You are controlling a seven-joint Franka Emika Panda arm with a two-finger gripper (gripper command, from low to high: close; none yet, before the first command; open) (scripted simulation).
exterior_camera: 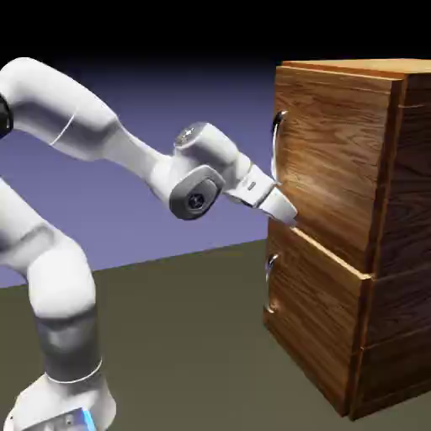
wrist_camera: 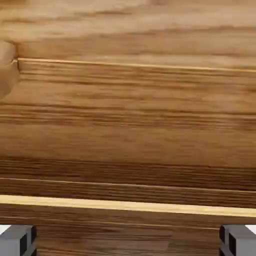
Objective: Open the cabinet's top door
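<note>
Where the exterior view's seven o'clock would be, the white base stands, and the robot arm rises from it and bends over the top toward three o'clock. At the arm's end, pointing down toward four o'clock, is the gripper, its tip close to the seam between the cabinet's two front panels; I can't tell whether it touches. In the hand view its grey fingertips sit wide apart, between seven and eight o'clock and between four and five, with only wood grain showing between them: open, and holding nothing.

The cabinet fills the exterior view's side from two to past four o'clock. Its top door is at two o'clock and looks shut, with the curved silver upper handle nearly at twelve from the gripper's tip. The lower panel sits between four and five, its own silver handle towards seven from that tip. Farther back, the blue-violet backdrop darkens to black at twelve.
</note>
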